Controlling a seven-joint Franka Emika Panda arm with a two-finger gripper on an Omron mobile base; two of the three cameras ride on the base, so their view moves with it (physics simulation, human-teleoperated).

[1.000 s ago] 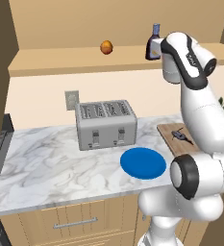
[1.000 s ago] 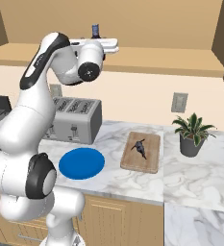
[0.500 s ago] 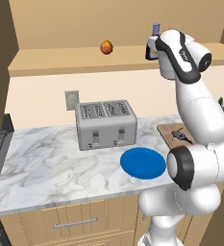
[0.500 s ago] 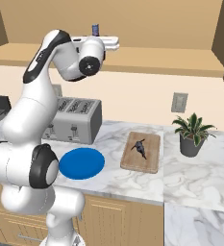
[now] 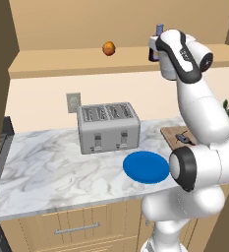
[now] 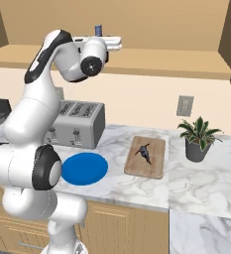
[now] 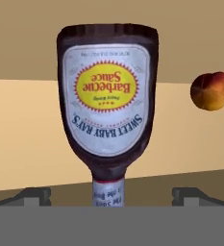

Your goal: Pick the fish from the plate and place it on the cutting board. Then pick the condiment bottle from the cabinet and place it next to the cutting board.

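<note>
On the marble worktop [image 5: 52, 172], listed outward from the toaster [image 5: 108, 128]: blue plate [image 5: 146, 167] lying flat just in front of the toaster, bare; brown wooden cutting board [image 6: 146, 157] beyond the plate, away from the toaster, with the small dark fish [image 6: 144, 152] lying on it; potted plant [image 6: 199, 139] past the board, below a wall socket [image 6: 185, 105]. A second socket [image 5: 73, 102] sits on the wall just behind the toaster. Tan drawer fronts with a metal handle [image 5: 77, 229] run below the worktop edge.

Above the toaster, the cabinet [image 5: 86, 61], a light tan recess with a long shelf: round orange fruit [image 5: 109, 48] on the shelf; barbecue sauce bottle [image 7: 108, 105], dark brown with white label bearing a yellow oval, standing on the same shelf, apart from the fruit.

End effector [image 7: 111, 194]: raised to shelf height, jaws spread wide, one finger tip [image 7: 34, 194] at each side of the bottle's neck, not touching it; nothing grasped.

Change since one second ago: the arm has reached further into the cabinet toward the bottle; fish, plate, board and toaster unmoved.
</note>
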